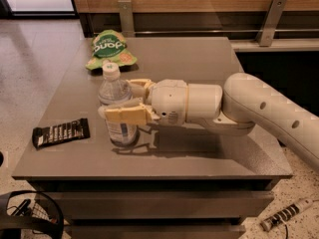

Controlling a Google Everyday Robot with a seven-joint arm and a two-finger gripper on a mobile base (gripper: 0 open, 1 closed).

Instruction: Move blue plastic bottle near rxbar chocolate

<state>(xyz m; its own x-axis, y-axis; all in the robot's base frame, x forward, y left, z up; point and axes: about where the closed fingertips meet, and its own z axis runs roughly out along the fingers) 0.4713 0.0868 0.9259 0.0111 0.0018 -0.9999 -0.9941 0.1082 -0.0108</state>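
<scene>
The blue plastic bottle [115, 91] stands upright on the grey table [189, 63], left of centre, with its white cap up. My gripper [128, 101] reaches in from the right and is open around the bottle's body, one tan finger [124, 115] in front and one behind. The rxbar chocolate [61, 133] lies flat near the table's front left corner, a short gap to the left of the bottle.
A green snack bag [110, 49] lies at the table's back left. My white arm [259, 113] crosses the right half of the table. A wooden wall and metal rail run behind. A dark wire object [25, 213] and a cable [284, 215] lie on the floor.
</scene>
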